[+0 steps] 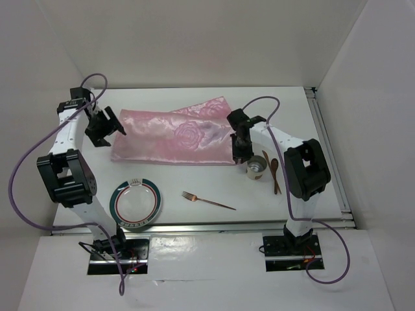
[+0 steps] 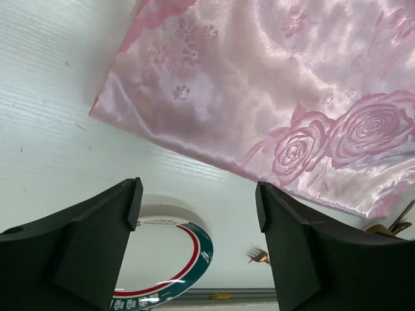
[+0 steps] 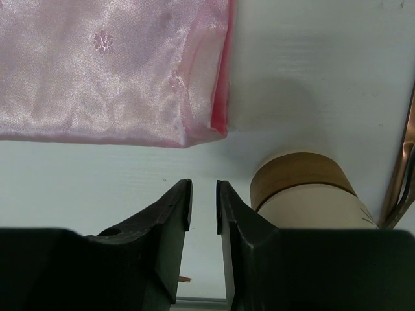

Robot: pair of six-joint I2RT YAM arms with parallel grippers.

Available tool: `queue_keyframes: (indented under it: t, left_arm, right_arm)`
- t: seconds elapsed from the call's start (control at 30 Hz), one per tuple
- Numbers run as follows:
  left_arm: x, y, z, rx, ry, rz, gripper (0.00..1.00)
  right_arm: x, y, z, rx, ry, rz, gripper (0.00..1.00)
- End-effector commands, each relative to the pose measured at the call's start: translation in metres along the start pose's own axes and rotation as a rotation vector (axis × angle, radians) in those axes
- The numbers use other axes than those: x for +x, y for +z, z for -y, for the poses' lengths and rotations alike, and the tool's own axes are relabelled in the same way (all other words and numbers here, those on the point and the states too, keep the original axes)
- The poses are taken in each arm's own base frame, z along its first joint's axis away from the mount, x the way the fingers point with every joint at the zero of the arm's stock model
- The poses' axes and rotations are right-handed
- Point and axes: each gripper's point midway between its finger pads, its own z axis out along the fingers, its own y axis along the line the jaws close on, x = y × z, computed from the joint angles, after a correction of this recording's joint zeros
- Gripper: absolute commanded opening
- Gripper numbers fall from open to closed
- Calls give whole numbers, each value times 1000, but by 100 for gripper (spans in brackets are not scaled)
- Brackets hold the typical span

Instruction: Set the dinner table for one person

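The white dinner table (image 1: 194, 178) carries a pink rose-patterned satin cloth (image 1: 175, 136) spread across its far half. My left gripper (image 1: 107, 126) hovers at the cloth's left end, open wide with nothing between its fingers (image 2: 104, 227). In the left wrist view the cloth (image 2: 259, 84) lies ahead, with the plate (image 2: 170, 259) and the fork's tines (image 2: 259, 256) low down between the fingers. My right gripper (image 1: 241, 155) hangs at the cloth's near right corner (image 3: 194, 123), jaws narrowly apart and empty (image 3: 203, 194). A tan-and-cream cup (image 3: 305, 194) stands just to its right.
A white plate with a green and red rim (image 1: 135, 205) sits at the near left. A copper fork (image 1: 207, 201) lies near the front middle. The cup (image 1: 257, 169) and two wooden utensils (image 1: 273, 170) lie at the right. Aluminium rails (image 1: 331, 149) edge the table.
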Motion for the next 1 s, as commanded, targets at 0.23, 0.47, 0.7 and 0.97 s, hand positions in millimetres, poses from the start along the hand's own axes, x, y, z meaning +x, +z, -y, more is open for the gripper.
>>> queue_keyframes:
  t: [0.23, 0.47, 0.7, 0.97]
  left_arm:
    - [-18, 5, -17, -116, -14, 45, 75]
    - [26, 38, -47, -161, -71, -37, 100]
    - [43, 88, -61, -173, -121, -153, 100]
    - [32, 102, -54, -134, -120, -144, 28]
  right_arm:
    - [-48, -25, -23, -96, 9, 107, 57]
    - [-63, -17, -31, -220, 76, 70, 71]
    - [-68, 11, -10, -188, 108, 9, 75]
    - [-56, 30, -13, -178, 76, -42, 74]
